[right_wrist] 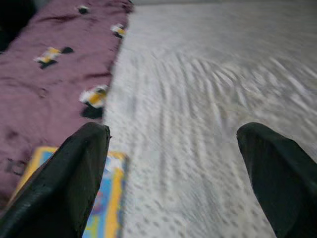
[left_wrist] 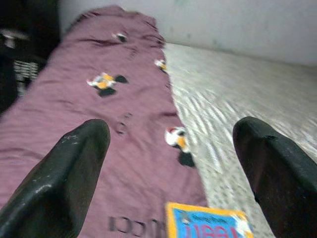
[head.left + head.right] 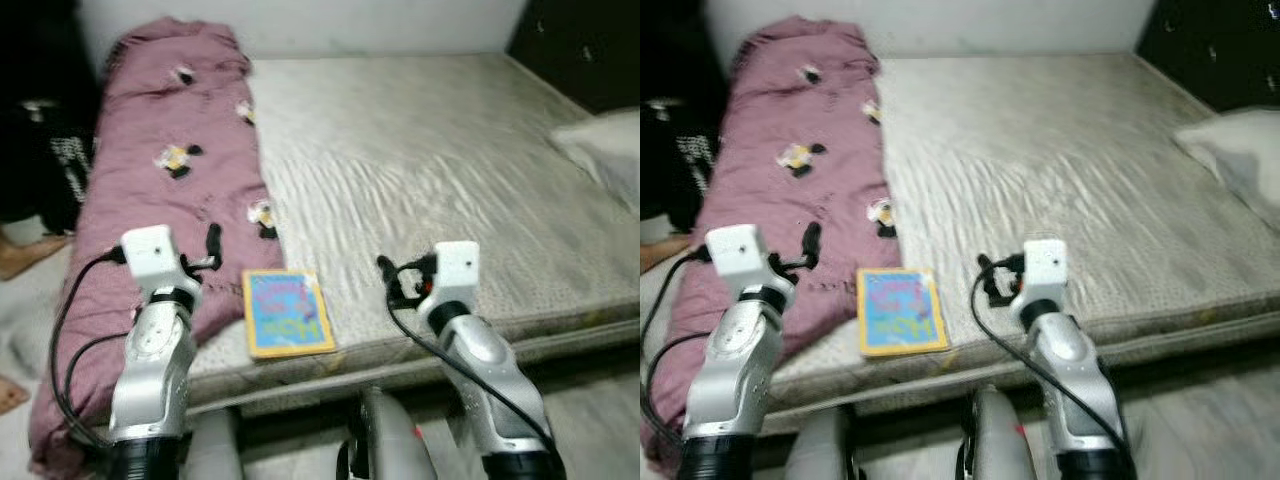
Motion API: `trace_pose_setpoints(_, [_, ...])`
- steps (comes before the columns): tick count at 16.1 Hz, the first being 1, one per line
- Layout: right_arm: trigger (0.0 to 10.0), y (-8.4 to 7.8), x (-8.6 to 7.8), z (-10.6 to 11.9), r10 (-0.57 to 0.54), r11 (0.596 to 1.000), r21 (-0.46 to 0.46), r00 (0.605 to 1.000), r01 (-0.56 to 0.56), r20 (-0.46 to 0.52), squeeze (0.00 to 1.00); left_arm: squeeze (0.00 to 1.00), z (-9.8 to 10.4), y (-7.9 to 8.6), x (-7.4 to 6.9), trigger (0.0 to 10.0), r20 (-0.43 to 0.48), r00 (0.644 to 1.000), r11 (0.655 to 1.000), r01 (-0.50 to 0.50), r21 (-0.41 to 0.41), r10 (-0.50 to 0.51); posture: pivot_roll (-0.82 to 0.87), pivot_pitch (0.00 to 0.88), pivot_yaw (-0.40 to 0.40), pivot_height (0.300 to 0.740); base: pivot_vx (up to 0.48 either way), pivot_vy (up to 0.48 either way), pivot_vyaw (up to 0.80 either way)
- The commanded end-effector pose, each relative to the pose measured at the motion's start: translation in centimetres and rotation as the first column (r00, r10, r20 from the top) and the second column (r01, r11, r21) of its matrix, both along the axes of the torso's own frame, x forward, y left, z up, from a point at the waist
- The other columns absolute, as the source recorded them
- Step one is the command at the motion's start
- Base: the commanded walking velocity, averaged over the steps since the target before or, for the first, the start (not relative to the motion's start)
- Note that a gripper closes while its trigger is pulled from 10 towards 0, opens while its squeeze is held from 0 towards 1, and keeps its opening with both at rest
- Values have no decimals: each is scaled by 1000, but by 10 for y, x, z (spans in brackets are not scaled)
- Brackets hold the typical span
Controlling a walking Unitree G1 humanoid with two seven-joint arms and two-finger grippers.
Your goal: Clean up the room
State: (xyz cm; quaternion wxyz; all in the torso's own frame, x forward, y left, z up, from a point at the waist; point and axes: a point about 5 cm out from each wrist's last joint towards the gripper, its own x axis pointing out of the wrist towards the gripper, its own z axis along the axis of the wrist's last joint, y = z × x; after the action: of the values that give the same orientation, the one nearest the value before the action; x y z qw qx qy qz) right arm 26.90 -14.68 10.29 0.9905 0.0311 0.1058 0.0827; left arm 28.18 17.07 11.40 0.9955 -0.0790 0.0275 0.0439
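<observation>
A yellow-edged blue book (image 3: 287,312) lies flat near the front edge of the bed (image 3: 430,150), beside a crumpled mauve blanket (image 3: 175,170) with small duck prints along the bed's left side. My left gripper (image 2: 171,168) hovers open above the blanket's front part, just left of the book (image 2: 208,223). Over the pale sheet to the right of the book (image 1: 106,198), my right gripper (image 1: 173,173) is open too, holding nothing.
A white pillow (image 3: 605,150) rests at the bed's right side. Dark furniture (image 3: 585,45) stands at the back right and dark clutter (image 3: 40,130) at the left. The bed frame edge (image 3: 400,370) runs just in front of me.
</observation>
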Motion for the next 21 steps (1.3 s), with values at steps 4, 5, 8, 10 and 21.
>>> trace_pose_setpoints(4, [10000,0,-2,5,-4,1000,2,1000,4,-6,0,0,-13,5,-1,10000,-76,997,999,-33,-42,30,-85,95,-44,567,0,0,0])
trace_pose_setpoints(5, [10000,0,-3,6,-2,1000,1,1000,2,-7,0,0,-14,6,-1,10000,-77,997,998,-35,-43,32,-88,99,-46,567,0,0,0])
trace_pose_setpoints(8, [10000,-2,-3,7,5,1000,-10,1000,-5,-14,0,0,-17,8,-1,10000,-97,993,994,-80,-75,72,-88,99,-46,567,0,0,0])
trace_pose_setpoints(10, [10000,-4,-4,8,2,1000,-16,1000,-2,-11,0,0,-21,8,-1,10000,-126,989,992,-92,-85,81,-98,103,-44,547,0,0,0])
trace_pose_setpoints(21, [10000,-21,-22,15,-23,998,-52,1000,22,-20,0,0,-28,21,31,10000,-152,983,988,-117,-99,101,-180,161,-59,492,0,0,0])
